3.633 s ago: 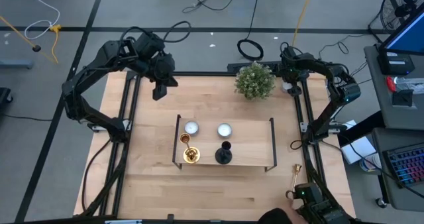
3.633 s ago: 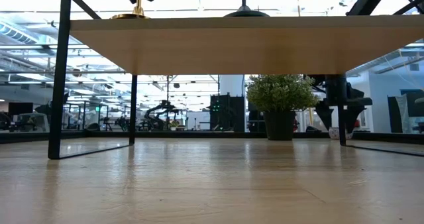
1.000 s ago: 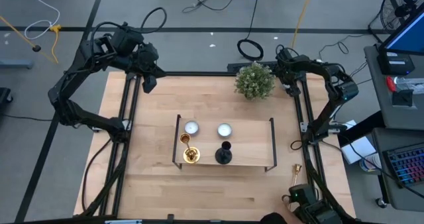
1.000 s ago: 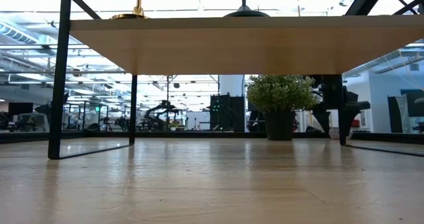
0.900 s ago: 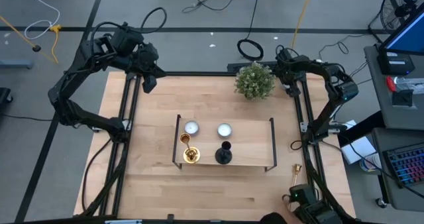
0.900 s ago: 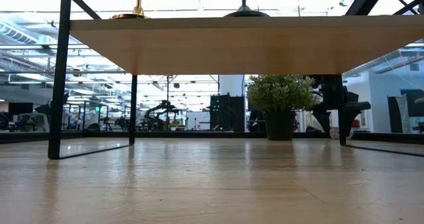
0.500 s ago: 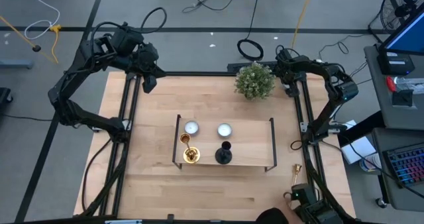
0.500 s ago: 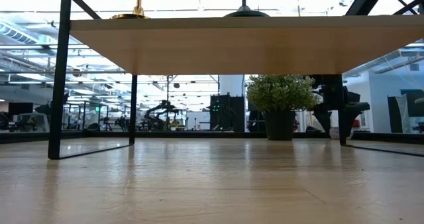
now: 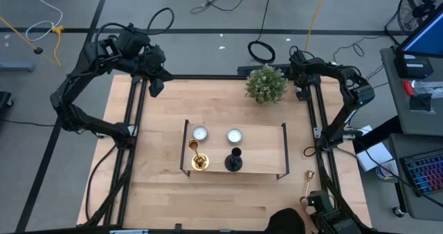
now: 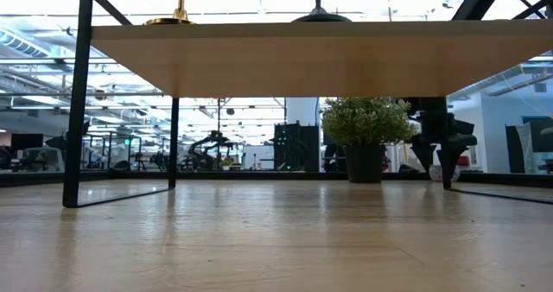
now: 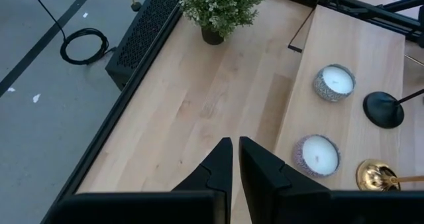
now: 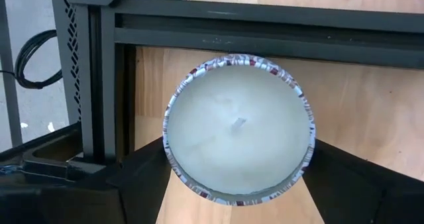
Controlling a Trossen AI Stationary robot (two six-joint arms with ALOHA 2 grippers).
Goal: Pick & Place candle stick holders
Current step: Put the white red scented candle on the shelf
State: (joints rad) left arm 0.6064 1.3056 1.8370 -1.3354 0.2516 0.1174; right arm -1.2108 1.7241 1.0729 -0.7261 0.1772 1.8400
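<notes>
The tabletop (image 9: 159, 192) carries a long wooden stand (image 9: 266, 145) near its centre. On the stand sit two white candles (image 9: 200, 133) along the far side and, along the near side, one gold candle stick holder (image 9: 197, 158) towards the left end with the black candle stick holder (image 9: 234, 160) beside it. A second gold candle stick holder (image 9: 308, 184) lies on its side near the tabletop's right edge, close to the near right corner, well apart from the stand. A potted plant (image 9: 266, 84) stands at the far edge.

Handling judgement: the gold holders are probably rigid metal with a polished, slippery finish — slim stem, round weighted base, top-heavy if gripped high. Grip across the stem at mid-height; the lying one may roll when touched. The black holder looks shorter and more stable; take it by its stem above the base.

The left end effector (image 11: 235, 159) is above the tabletop's far left corner, fingers closed together and holding nothing. The right end effector (image 12: 238, 184) is at the far right corner — fingers spread wide on either side of a third white candle (image 12: 237, 128), whose rim sits between them; whether the pads press it cannot be told.
</notes>
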